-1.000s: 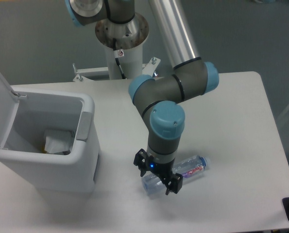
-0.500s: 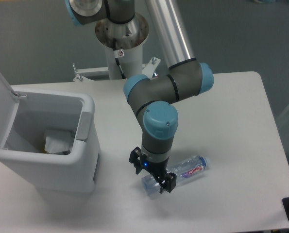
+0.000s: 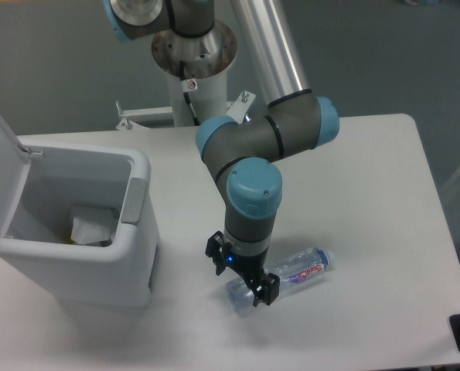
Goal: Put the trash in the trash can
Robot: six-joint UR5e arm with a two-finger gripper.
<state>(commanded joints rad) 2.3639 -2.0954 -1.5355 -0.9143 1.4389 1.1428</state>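
Bottle [image 3: 291, 274] lying flat, cap pointing right

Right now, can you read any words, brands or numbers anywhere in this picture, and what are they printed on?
Water bottle label: red lettering, too blurred to read.
Small tag on the robot's base column: a red mark, too small to read.
Trash can, table and gripper: no text visible.
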